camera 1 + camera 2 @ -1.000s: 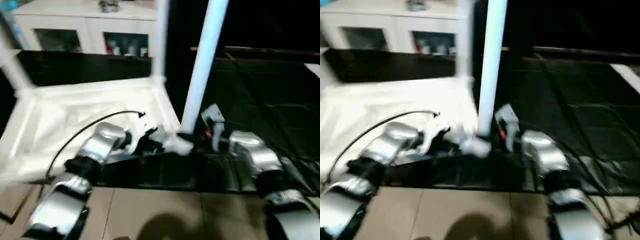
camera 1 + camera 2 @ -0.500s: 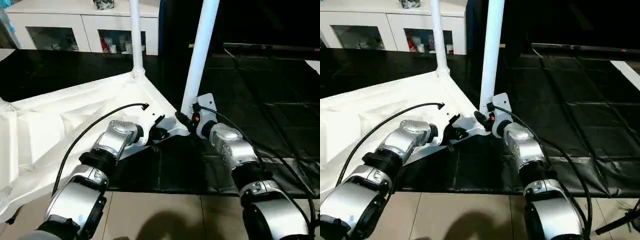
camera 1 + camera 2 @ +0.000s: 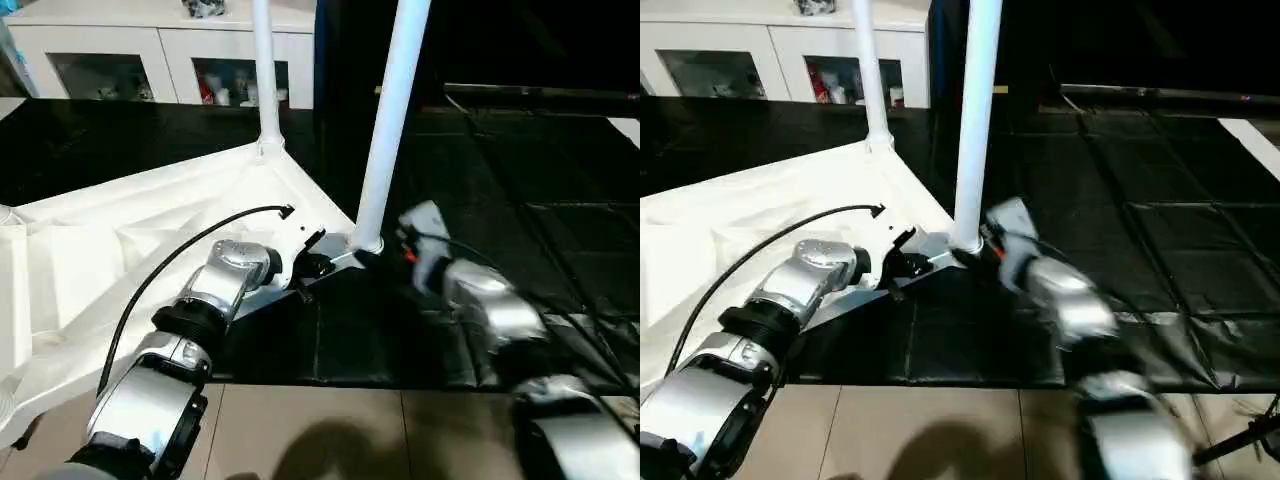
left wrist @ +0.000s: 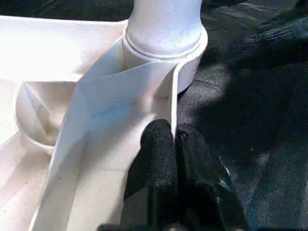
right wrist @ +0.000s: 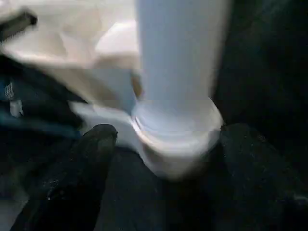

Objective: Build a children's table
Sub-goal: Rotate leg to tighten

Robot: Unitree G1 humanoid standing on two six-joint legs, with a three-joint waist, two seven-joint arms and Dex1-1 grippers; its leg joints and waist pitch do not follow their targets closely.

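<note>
Upside down on a black floor mat point(image 3: 560, 180), the white tabletop point(image 3: 120, 250) lies with its ribbed underside up and two white legs standing in its corner sockets: a near leg point(image 3: 390, 120) and a far leg point(image 3: 265, 70). At the near corner socket point(image 4: 166, 53), the left gripper point(image 4: 174, 137) rests on the rim with its fingers pressed together, gripping it. Beside that socket, the right gripper point(image 5: 163, 144) has its fingers spread on either side of the leg's base, apart from it. Behind stands a white cabinet point(image 3: 160, 45) with glass doors.

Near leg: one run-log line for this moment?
near leg: upright in corner socket | left end effector: shut, at tabletop edge | right end effector: open, straddling socket
</note>
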